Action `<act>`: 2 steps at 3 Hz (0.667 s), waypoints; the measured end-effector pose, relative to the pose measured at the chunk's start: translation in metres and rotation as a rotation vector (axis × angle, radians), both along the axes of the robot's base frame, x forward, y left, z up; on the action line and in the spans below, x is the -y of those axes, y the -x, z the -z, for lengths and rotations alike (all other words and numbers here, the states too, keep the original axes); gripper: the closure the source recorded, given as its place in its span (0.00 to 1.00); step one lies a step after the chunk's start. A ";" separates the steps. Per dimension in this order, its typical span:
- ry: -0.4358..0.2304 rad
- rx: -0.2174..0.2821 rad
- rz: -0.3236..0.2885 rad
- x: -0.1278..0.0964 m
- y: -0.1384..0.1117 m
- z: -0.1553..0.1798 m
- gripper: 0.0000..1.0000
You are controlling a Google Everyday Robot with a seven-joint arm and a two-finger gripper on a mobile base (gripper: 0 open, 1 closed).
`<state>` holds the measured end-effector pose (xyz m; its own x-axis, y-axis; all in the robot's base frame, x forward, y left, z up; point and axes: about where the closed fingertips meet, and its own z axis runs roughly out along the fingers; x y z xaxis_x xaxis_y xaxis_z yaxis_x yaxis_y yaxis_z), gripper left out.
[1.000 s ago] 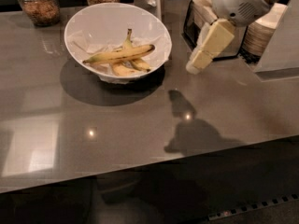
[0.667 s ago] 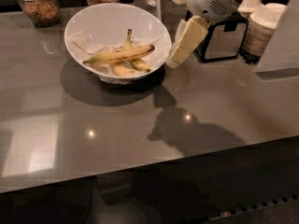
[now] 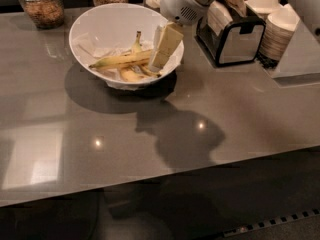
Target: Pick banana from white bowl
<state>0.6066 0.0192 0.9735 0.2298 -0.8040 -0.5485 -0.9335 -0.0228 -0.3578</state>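
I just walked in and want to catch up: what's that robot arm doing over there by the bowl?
A one-armed robot is going for the banana in the white bowl. Its gripper hangs inside the bowl's right side, at the long banana's right end. Whether it has a hold can't be told. The banana lies in the bowl among shorter bananas on crumpled paper, not lifted. The bowl sits on a grey counter, with a napkin holder and stacked cups to the right.

dim | lamp glints on counter (image 3: 250, 109) | claw (image 3: 158, 63) over white bowl (image 3: 95, 19) casts shadow
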 end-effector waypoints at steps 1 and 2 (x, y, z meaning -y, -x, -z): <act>0.027 0.011 -0.030 -0.019 -0.018 0.010 0.00; 0.073 0.002 -0.032 -0.030 -0.037 0.022 0.00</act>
